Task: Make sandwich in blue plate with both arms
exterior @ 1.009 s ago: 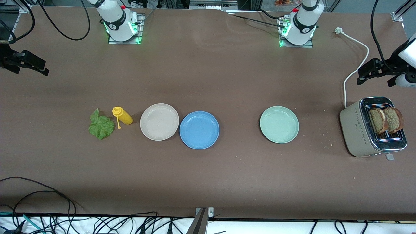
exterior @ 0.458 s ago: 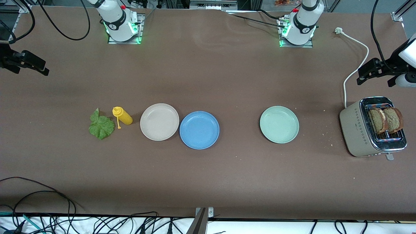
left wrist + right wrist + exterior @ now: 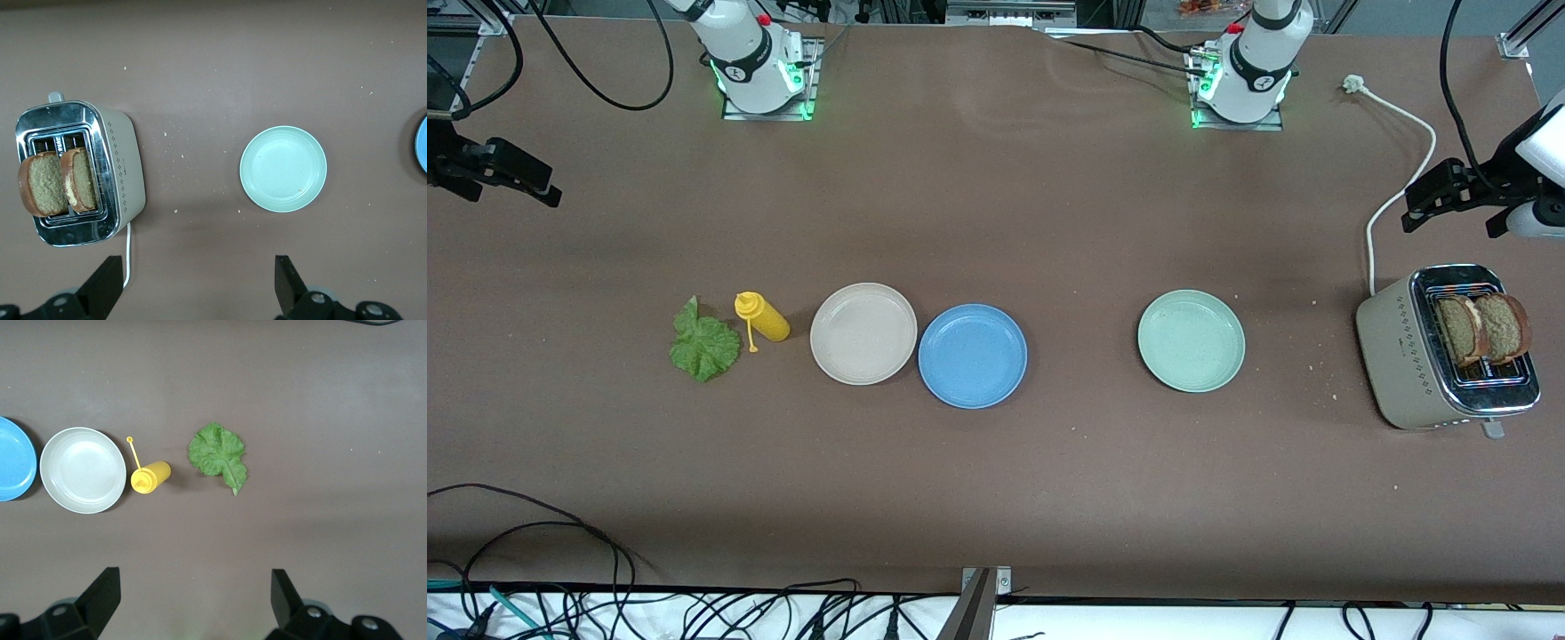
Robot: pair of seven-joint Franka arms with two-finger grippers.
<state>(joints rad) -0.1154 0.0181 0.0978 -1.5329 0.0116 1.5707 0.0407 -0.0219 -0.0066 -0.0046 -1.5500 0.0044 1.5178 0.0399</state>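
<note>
Beside the matte beige plate [image 3: 863,333] sits the smooth round blue plate [image 3: 973,356]; ruffled lettuce leaf [image 3: 704,345] lies flat; left gripper [image 3: 193,293] and right gripper [image 3: 193,603] hang high, fingers spread, empty.

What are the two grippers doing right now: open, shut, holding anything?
Left gripper: open, holding nothing, up over bare table by the beige toaster.
Right gripper: open, holding nothing, up over bare table by the ruffled green lettuce leaf.
</note>
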